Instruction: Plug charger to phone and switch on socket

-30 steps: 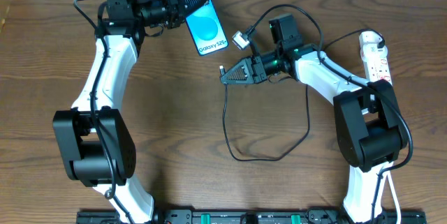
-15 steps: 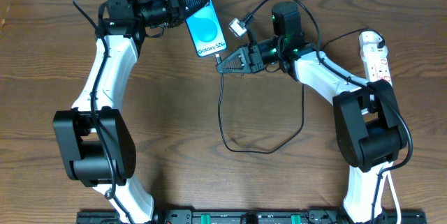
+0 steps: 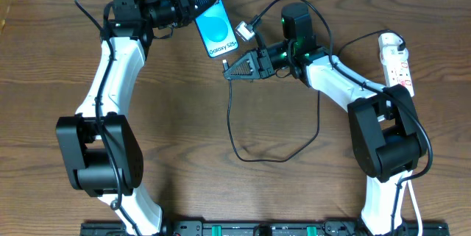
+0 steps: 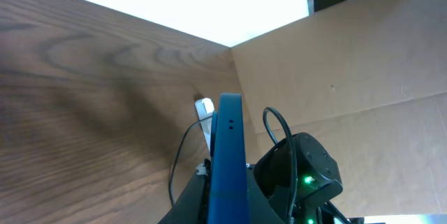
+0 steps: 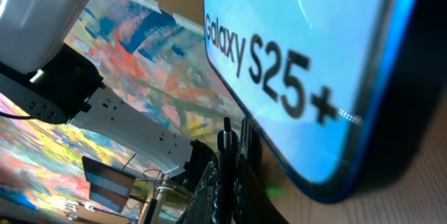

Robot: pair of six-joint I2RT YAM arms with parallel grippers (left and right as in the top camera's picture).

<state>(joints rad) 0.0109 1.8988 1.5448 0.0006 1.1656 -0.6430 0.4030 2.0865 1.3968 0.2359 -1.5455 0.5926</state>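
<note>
My left gripper (image 3: 203,4) is shut on the upper end of the phone (image 3: 218,21), whose blue "Galaxy S25+" screen faces up at the back of the table. The left wrist view shows the phone edge-on (image 4: 228,147) between the fingers (image 4: 227,196). My right gripper (image 3: 230,70) is shut on the connector end of the black charger cable (image 3: 231,111), its tip just below the phone's lower edge. In the right wrist view the tip (image 5: 225,132) sticks out of the fingers (image 5: 230,172) beside the phone's lower corner (image 5: 300,56). My right wrist camera is right of the phone. The socket (image 3: 396,61) lies at the far right.
The cable hangs in a loose loop (image 3: 276,156) on the wooden table in front of my right arm. The socket's thick white cord (image 3: 412,206) runs down along the right arm's base. Cardboard walls stand at the sides of the table.
My right gripper has moved left and toward the back with the connector, from mid-table to just below the phone's lower edge. The cable loop has followed. The left arm and phone have stayed still.
</note>
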